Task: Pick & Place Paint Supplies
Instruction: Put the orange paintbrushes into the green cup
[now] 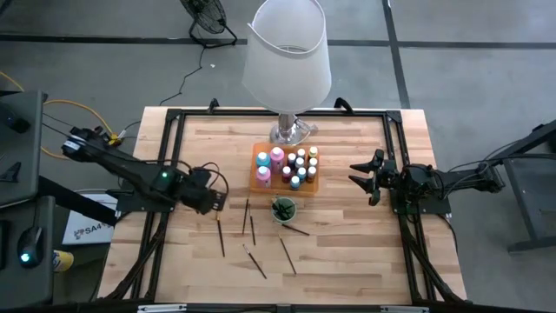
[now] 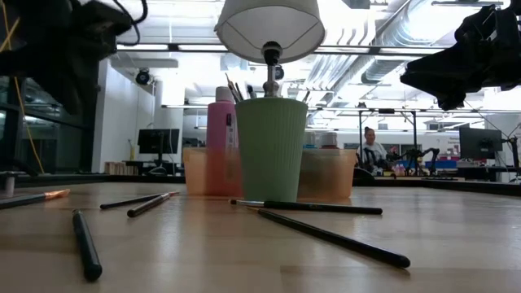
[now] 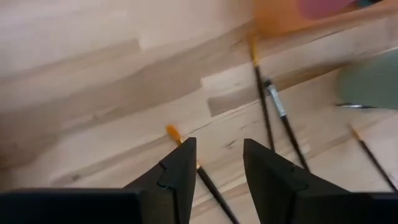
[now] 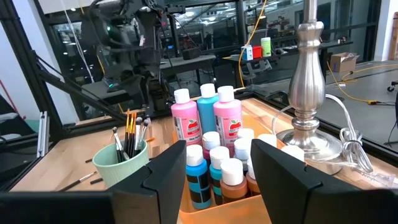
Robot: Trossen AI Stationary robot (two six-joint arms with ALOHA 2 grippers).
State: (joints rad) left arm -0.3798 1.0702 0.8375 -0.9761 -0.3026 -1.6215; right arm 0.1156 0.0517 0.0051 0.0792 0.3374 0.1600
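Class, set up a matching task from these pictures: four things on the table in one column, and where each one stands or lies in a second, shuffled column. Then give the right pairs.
Things:
1. green cup
2. orange tray
3. lamp
4. loose brushes

Places:
A. lying flat on the wooden tabletop
B. holds the paint bottles
C. behind the tray, at the table's far edge
D. holds upright brushes, in front of the tray

Pairs: 1-D, 2-B, 3-C, 4-A

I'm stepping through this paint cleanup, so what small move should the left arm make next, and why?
Probably lower the left gripper onto the orange-tipped brush and close. Its fingers are apart with nothing between them, and that brush lies on the table right beneath them.
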